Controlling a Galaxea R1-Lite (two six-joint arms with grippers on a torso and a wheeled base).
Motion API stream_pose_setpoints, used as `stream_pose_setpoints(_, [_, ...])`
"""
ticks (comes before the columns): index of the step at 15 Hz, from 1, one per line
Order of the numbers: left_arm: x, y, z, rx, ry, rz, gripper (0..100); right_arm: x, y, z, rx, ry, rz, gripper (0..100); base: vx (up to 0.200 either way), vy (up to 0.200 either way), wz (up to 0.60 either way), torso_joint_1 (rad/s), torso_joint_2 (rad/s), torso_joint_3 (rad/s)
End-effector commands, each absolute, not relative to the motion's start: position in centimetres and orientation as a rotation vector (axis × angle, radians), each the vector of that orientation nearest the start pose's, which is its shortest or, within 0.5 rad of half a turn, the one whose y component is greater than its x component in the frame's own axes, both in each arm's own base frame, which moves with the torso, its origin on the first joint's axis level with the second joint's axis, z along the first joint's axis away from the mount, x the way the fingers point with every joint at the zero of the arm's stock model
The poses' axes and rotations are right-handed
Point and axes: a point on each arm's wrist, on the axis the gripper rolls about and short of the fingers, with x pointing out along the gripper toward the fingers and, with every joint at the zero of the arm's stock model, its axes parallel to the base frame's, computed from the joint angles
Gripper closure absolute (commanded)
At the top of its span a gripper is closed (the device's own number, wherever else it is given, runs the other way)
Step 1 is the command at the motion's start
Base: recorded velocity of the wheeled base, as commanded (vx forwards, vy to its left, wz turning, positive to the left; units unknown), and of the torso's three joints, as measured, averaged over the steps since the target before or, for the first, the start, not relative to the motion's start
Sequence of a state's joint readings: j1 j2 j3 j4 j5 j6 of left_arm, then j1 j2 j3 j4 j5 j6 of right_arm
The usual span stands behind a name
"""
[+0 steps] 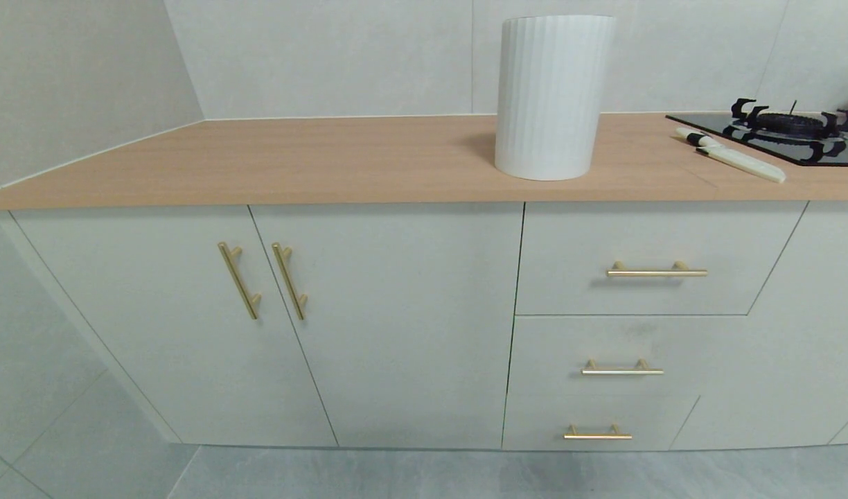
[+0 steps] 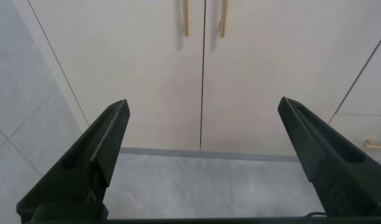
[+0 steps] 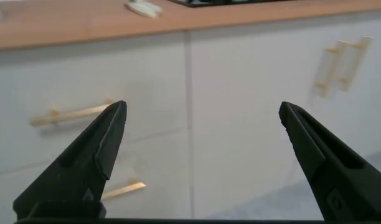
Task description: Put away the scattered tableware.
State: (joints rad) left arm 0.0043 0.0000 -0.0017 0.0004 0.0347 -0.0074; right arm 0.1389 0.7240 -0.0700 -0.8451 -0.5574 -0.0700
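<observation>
A white knife-like utensil (image 1: 732, 156) with a black band lies on the wooden countertop (image 1: 341, 156), beside the black stove (image 1: 791, 132). Its end (image 3: 142, 7) shows at the counter edge in the right wrist view. A tall white ribbed container (image 1: 552, 97) stands upright on the counter, left of the utensil. My left gripper (image 2: 203, 104) is open and holds nothing, low before the double cabinet doors (image 2: 203, 74). My right gripper (image 3: 202, 107) is open and holds nothing, facing the drawer fronts below the counter.
Below the counter are two cabinet doors with gold handles (image 1: 238, 279) and a stack of three shut drawers (image 1: 656, 272). A gold drawer handle (image 3: 69, 114) is in front of the right gripper. Grey floor tiles (image 2: 197, 186) lie under the cabinets. A tiled wall closes off the left corner.
</observation>
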Motion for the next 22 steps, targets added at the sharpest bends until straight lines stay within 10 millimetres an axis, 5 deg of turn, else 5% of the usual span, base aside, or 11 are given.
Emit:
stream_pose_setpoints(1, [-2.3, 0.1, 7.6, -0.008, -0.002, 0.04, 0, -0.3, -1.2, 13.5, 0.004, -0.247, -0.522, 0, 0.0, 0.0, 0.0, 0.0, 0.0, 0.0])
stream_pose_setpoints(4, [-2.3, 0.1, 7.6, -0.008, -0.002, 0.04, 0, -2.5, -1.3, 11.0, 0.003, -0.238, -0.528, 0, 0.0, 0.0, 0.0, 0.0, 0.0, 0.0])
stream_pose_setpoints(8, [-2.3, 0.1, 7.6, -0.008, -0.002, 0.038, 0, -3.0, -1.2, 10.3, 0.022, -0.257, -0.561, 0, 0.0, 0.0, 0.0, 0.0, 0.0, 0.0])
stream_pose_setpoints(17, [-2.3, 0.1, 7.6, -0.008, -0.002, 0.04, 0, -2.3, -0.1, 7.7, 0.023, -0.01, -0.028, 0, 0.0, 0.0, 0.0, 0.0, 0.0, 0.0])
stream_pose_setpoints(22, [-2.3, 0.1, 7.6, -0.005, 0.0, 0.038, 0, -2.3, -0.1, 7.6, 0.02, -0.003, -0.021, 0, 0.0, 0.0, 0.0, 0.0, 0.0, 0.0])
